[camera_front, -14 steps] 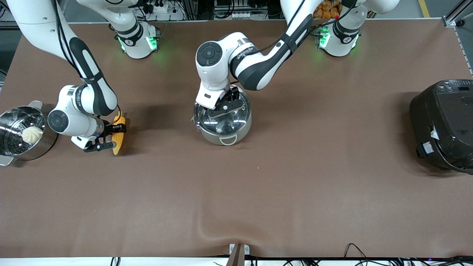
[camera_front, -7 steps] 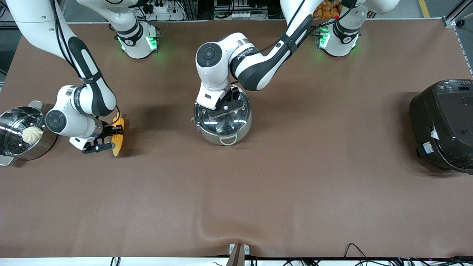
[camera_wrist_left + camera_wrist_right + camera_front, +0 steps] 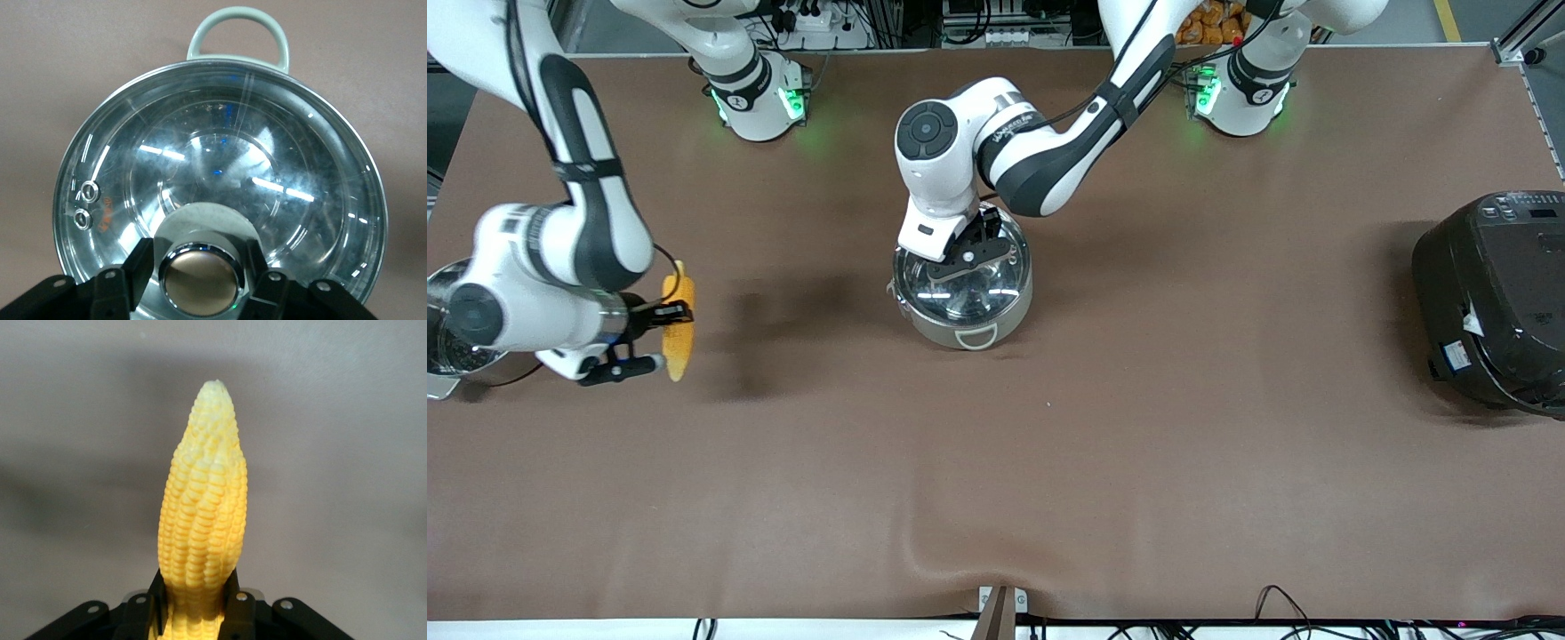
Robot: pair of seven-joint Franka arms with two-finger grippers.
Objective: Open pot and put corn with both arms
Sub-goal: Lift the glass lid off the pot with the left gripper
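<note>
The right claw [image 3: 643,336], clenched on the corn [image 3: 679,325], has risen off the bench [image 3: 1138,444] at frame left; the left claw [image 3: 200,280] grips the lid knob [image 3: 201,280], the pot [image 3: 963,286] unopened.

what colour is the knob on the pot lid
Copper-coloured with a shiny chrome rim; the knob shows best in the left wrist view.

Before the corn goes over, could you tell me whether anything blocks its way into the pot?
Yes: the glass lid sits on the pot, with the left claw at its knob. The right claw holds the corn over bare table.
</note>
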